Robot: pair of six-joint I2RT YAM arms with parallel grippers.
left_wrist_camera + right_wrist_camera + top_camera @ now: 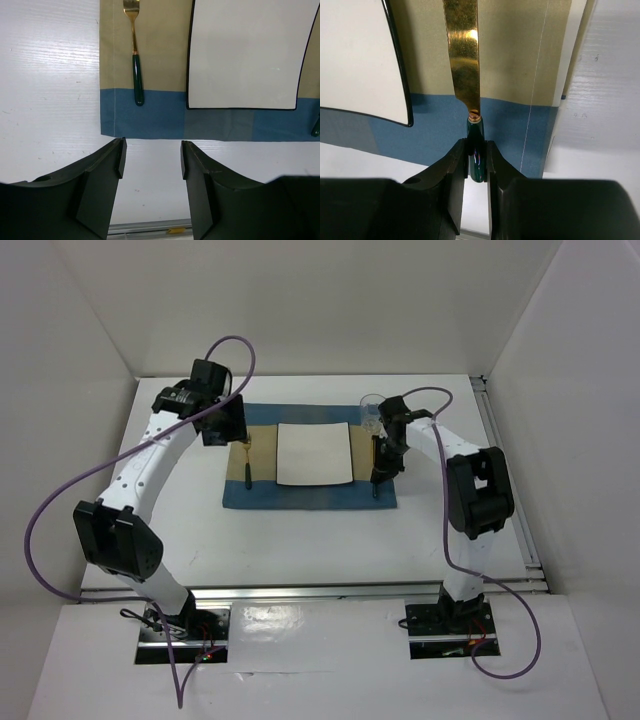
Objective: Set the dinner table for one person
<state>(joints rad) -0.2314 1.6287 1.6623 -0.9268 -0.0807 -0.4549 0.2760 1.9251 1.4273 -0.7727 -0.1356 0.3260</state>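
placemat [300, 496] | plate [313, 453] on it | fork [135, 60] left of plate | knife [463, 55] right

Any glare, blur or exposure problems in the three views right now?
Right wrist: strong specular glare on the gold knife, the rest readable. Left wrist: evenly lit, fork and plate crisp. Top view: diffuse light, only faint shadows.

The fork [135, 70] is cropped at its tines.

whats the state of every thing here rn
mat: spread flat on table
plate: flat on mat, empty
fork: lying flat on mat, left of plate, free
knife: right of plate, handle gripped
glass: upright at mat's far right corner
left gripper: open, empty
right gripper: shut on knife
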